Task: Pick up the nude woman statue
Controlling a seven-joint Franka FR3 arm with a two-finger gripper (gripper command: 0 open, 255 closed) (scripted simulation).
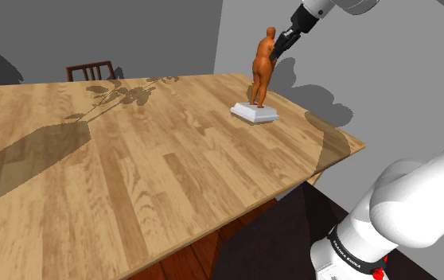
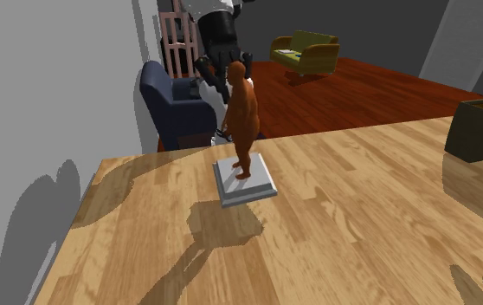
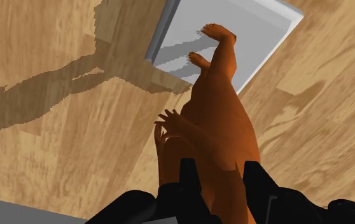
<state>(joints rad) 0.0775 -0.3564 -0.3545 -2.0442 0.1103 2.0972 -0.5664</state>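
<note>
Your pincer (image 3: 224,173) fills the near edge of the wrist view. Its two black fingers (image 3: 191,181) are set narrow and pressed against either side of the orange-brown statue (image 3: 217,108) at the shoulders, so it is clasping the figure's upper body. Beyond the fingers you look down the length of the body to its feet on a white base (image 3: 246,32), which is held above the wooden surface (image 3: 42,51).

In the shoulder view the white arm (image 1: 403,207) rises from the lower right. The pincer (image 1: 280,46) comes down at a slant from the upper right onto the statue (image 1: 262,71), which stands upright. The base (image 1: 254,113) hangs above the surface (image 1: 133,175) near its far right corner. A dark chair back (image 1: 91,71) shows past the far edge.

From the second exterior view you see the pincer (image 2: 231,74) at the head and shoulders of the statue (image 2: 244,121), and the base (image 2: 245,186) hangs in the air near the far edge of the surface (image 2: 361,234). Behind it stand a blue armchair (image 2: 175,104) and, farther off on the red-brown floor (image 2: 361,87), a green sofa (image 2: 305,50). A dark plant pot (image 2: 482,130) sits on the surface at that view's right.
</note>
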